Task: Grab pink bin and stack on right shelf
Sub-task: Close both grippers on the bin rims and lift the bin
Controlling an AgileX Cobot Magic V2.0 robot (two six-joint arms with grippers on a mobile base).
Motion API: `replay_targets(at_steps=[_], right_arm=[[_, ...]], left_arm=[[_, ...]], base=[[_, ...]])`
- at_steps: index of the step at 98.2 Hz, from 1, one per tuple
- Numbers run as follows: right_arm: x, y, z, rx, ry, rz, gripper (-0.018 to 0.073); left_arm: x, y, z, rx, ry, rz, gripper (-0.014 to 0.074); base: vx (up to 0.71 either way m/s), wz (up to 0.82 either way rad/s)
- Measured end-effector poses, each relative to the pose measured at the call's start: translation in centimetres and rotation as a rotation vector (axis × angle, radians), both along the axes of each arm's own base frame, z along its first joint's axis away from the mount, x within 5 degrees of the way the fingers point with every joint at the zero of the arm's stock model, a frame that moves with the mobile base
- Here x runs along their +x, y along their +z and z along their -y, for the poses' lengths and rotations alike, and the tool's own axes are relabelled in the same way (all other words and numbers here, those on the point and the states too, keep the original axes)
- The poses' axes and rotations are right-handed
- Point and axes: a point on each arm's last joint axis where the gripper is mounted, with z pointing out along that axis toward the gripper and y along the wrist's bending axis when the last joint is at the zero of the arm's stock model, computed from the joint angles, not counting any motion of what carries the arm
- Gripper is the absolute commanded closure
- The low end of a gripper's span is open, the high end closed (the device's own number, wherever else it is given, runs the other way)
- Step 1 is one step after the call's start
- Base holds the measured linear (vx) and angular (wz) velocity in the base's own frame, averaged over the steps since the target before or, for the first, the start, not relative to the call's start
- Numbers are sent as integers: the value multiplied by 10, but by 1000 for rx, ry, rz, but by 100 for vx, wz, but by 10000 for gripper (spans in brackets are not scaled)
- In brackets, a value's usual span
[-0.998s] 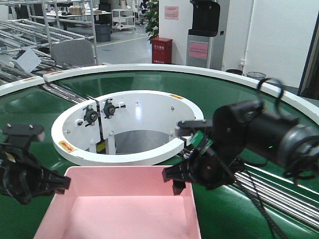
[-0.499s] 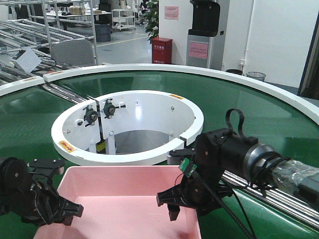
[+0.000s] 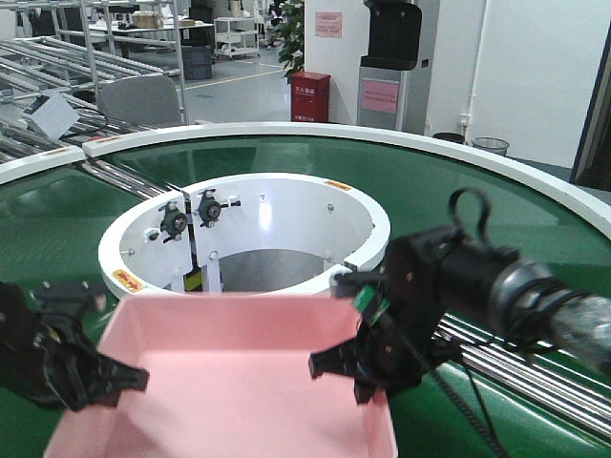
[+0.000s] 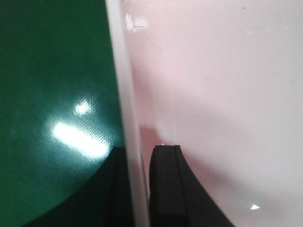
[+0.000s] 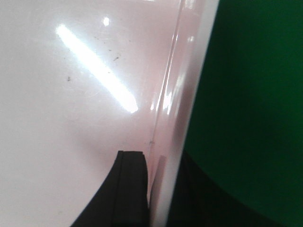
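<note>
The pink bin (image 3: 239, 382) is at the bottom centre of the front view, over the green conveyor belt (image 3: 458, 181), and I see its open inside. My left gripper (image 3: 119, 377) is on its left wall and my right gripper (image 3: 348, 367) on its right wall. In the left wrist view my left gripper (image 4: 142, 149) straddles the pale rim, one finger inside the bin (image 4: 213, 71) and one outside, shut on the wall. In the right wrist view my right gripper (image 5: 158, 156) clamps the bin's (image 5: 71, 94) right wall the same way. The right shelf is out of view.
A white ring guard (image 3: 363, 215) with a round opening stands just beyond the bin. Steel roller rails (image 3: 535, 372) run under my right arm. The belt also shows in the left wrist view (image 4: 47, 71) and the right wrist view (image 5: 255, 71). Racks and a red box stand far behind.
Both grippers came down onto the bin's side walls. The bin's far rim now sits higher in the front view, so the bin has risen with them.
</note>
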Motion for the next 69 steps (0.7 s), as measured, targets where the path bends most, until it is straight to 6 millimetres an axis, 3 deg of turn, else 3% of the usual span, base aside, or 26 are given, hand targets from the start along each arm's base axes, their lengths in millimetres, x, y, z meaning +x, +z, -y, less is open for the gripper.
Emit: replay_targets(at_steps=[16, 30, 32, 45, 69], right_arm=[[-34, 74, 14, 52, 7, 156, 568], [-63, 118, 25, 107, 9, 248, 568], [-73, 131, 29, 131, 7, 278, 568], [-84, 143, 33, 152, 6, 296, 568], [-87, 142, 33, 154, -3, 267, 568]], left_arm=[[-40, 71, -5, -46, -5, 198, 604], [-73, 110, -9, -89, -6, 315, 604], [-84, 121, -11, -105, -5, 352, 604], [-96, 131, -12, -129, -7, 371, 603], [-97, 129, -11, -134, -9, 346, 601]], base=[[0, 0], [0, 0], [0, 0], [0, 0], [0, 0]])
